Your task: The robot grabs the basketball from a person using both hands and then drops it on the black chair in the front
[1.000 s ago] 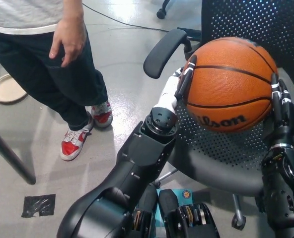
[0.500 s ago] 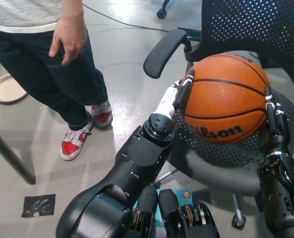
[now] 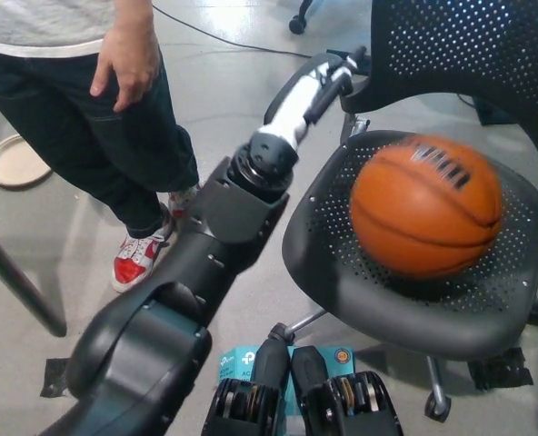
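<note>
Beside chair armrest (image 3: 292,86), raised left hand (image 3: 316,84)

A single head camera is looking steeply down from the robot's own height, facing forward over its left arm. It is sitting close above the black chair (image 3: 414,300), whose seat is filling the right half, while the grey floor (image 3: 233,109) and a standing person (image 3: 87,100) are taking the left.
</note>
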`<state>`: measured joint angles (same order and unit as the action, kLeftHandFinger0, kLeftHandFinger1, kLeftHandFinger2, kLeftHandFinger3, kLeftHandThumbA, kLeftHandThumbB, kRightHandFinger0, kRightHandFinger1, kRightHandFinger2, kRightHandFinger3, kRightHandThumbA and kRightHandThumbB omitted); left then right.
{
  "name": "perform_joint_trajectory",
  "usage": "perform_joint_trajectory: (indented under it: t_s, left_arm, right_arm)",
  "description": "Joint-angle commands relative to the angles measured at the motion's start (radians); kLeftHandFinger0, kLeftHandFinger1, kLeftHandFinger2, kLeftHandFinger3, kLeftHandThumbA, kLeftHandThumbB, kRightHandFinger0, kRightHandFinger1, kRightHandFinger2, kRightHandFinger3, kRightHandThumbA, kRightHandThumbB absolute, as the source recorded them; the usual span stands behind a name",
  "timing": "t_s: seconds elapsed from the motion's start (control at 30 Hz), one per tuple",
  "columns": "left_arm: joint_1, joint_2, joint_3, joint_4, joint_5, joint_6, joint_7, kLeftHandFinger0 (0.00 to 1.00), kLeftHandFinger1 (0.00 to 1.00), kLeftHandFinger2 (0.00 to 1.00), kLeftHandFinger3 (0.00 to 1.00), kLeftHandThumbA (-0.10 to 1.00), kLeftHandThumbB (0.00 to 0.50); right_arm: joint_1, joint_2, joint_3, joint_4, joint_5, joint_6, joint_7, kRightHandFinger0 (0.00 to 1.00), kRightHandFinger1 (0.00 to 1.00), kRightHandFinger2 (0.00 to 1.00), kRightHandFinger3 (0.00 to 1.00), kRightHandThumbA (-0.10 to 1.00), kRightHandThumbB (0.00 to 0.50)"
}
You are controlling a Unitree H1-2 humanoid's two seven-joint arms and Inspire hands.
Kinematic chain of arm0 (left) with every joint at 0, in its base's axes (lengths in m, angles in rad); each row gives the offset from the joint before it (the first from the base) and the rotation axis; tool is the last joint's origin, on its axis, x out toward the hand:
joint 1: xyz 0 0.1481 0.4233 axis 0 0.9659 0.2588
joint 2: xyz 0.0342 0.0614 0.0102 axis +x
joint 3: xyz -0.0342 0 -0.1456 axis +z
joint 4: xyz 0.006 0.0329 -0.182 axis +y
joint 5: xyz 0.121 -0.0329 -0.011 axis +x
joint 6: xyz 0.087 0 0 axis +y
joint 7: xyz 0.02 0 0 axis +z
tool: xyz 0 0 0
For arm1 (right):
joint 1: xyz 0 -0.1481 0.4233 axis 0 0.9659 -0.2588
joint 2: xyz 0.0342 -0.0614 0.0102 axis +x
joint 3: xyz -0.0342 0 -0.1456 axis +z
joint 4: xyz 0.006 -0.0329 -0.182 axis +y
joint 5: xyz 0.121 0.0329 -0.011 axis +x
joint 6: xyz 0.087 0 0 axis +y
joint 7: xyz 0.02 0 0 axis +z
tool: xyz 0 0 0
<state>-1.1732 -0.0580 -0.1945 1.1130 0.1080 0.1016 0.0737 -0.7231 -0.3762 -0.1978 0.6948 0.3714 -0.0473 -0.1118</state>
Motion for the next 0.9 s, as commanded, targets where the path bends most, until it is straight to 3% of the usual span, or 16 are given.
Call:
perform_joint_trajectory:
  t_s: [0.0,0.4,0.47,0.53,0.57,0.63,0.67,0.77,0.8,0.83,0.87]
  left_arm:
    - [-0.062,0.005,0.005,-0.051,0.01,-0.012,-0.035,1.0,1.0,1.0,1.0,1.0,0.292]
    - [0.061,0.0,-0.041,-0.283,0.04,0.021,-0.088,1.0,1.0,1.0,1.0,1.0,0.275]
    - [0.108,0.004,-0.051,-0.378,0.045,0.047,-0.105,1.0,1.0,1.0,1.0,1.0,0.275]
    - [0.171,0.015,-0.058,-0.487,0.036,0.067,-0.137,1.0,1.0,1.0,1.0,1.0,0.279]
    - [0.191,0.02,-0.064,-0.522,0.037,0.065,-0.147,1.0,1.0,1.0,1.0,1.0,0.279]
    - [0.273,0.039,-0.089,-0.67,0.047,0.09,-0.176,1.0,1.0,1.0,1.0,1.0,0.298]
    - [0.343,0.055,-0.103,-0.793,0.043,0.094,-0.195,1.0,1.0,1.0,1.0,1.0,0.27]
    - [0.35,0.052,-0.105,-0.808,0.046,0.106,-0.198,1.0,1.0,1.0,1.0,1.0,0.267]
    - [0.407,0.064,-0.109,-0.894,0.043,0.069,-0.199,1.0,1.0,1.0,1.0,1.0,0.227]
    - [0.491,0.081,-0.115,-1.022,0.038,0.015,-0.201,1.0,1.0,1.0,1.0,1.0,0.208]
    - [0.493,0.081,-0.115,-1.026,0.039,0.017,-0.202,1.0,1.0,1.0,1.0,1.0,0.208]
  right_arm:
    - [-0.066,-0.039,-0.019,-0.033,-0.041,-0.05,0.023,1.0,1.0,1.0,1.0,1.0,0.3]
    - [0.05,0.0,-0.007,-0.315,-0.072,0.01,0.04,1.0,1.0,1.0,1.0,1.0,0.286]
    - [0.08,0.01,-0.005,-0.391,-0.064,0.04,0.045,1.0,1.0,1.0,1.0,1.0,0.343]
    - [0.119,0.021,0.008,-0.486,-0.078,0.041,0.05,1.0,1.0,1.0,1.0,1.0,0.356]
    - [0.135,0.025,0.012,-0.523,-0.09,0.044,0.045,1.0,1.0,1.0,1.0,1.0,0.356]
    - [0.204,0.033,0.027,-0.664,-0.102,0.07,0.049,1.0,1.0,1.0,1.0,1.0,0.307]
    - [0.254,0.038,0.044,-0.748,-0.128,0.062,0.053,1.0,1.0,1.0,1.0,1.0,0.293]
    - [0.262,0.035,0.041,-0.762,-0.127,0.073,0.052,1.0,1.0,1.0,1.0,1.0,0.293]
    - [0.312,0.041,0.062,-0.836,-0.145,0.067,0.064,1.0,1.0,1.0,1.0,1.0,0.322]
    - [0.388,0.05,0.092,-0.947,-0.172,0.06,0.081,1.0,1.0,1.0,1.0,1.0,0.33]
    - [0.388,0.049,0.093,-0.949,-0.171,0.062,0.08,1.0,1.0,1.0,1.0,1.0,0.33]
